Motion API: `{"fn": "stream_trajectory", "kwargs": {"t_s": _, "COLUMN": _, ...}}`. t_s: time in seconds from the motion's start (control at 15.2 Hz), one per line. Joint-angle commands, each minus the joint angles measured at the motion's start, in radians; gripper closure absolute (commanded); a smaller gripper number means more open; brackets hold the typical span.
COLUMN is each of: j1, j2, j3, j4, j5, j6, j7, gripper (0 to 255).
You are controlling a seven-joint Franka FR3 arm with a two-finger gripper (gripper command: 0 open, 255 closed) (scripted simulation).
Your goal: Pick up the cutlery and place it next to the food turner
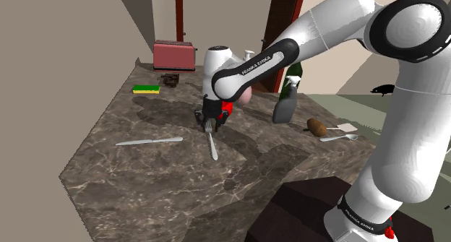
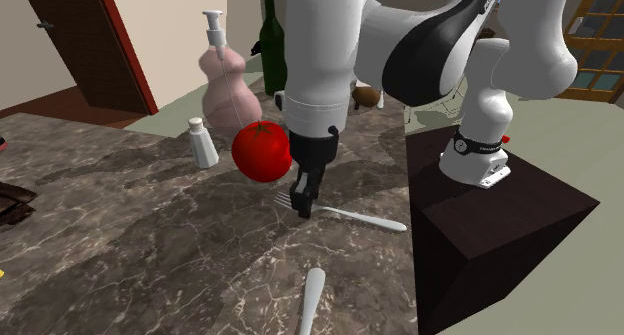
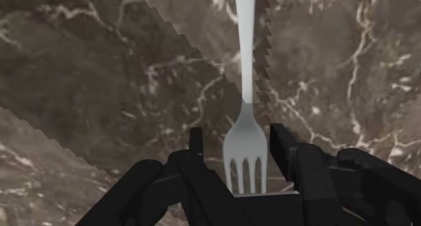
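The dark marble counter (image 1: 108,183) carries everything. The white arm (image 1: 325,31) bends down over it, its black gripper (image 1: 210,121) low at the fork (image 1: 213,145), fingers (image 3: 283,149) apart on either side of the tines, probably not touching them. The fork lies flat, handle running toward six o'clock in the shoulder view. The food turner (image 1: 345,126) lies well apart at three o'clock

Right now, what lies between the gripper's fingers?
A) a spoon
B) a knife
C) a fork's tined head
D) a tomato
C: in the wrist view the fork lies on the marbled counter with its tines between the spread fingers of the gripper.
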Motion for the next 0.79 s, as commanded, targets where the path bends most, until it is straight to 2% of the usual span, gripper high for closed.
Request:
{"fn": "stream_trajectory", "kwargs": {"t_s": 0.0, "j1": 0.003, "j2": 0.009, "j3": 0.003, "j4": -0.001, "j5": 0.001, "j6": 0.022, "j7": 0.0, "gripper": 255}}
{"fn": "stream_trajectory", "kwargs": {"t_s": 0.33, "j1": 0.003, "j2": 0.008, "j3": 0.003, "j4": -0.003, "j5": 0.001, "j6": 0.022, "j7": 0.0, "gripper": 255}}
{"fn": "stream_trajectory", "kwargs": {"t_s": 0.73, "j1": -0.002, "j2": -0.038, "j3": 0.009, "j4": 0.024, "j5": 0.024, "j6": -0.049, "j7": -0.017, "gripper": 255}}
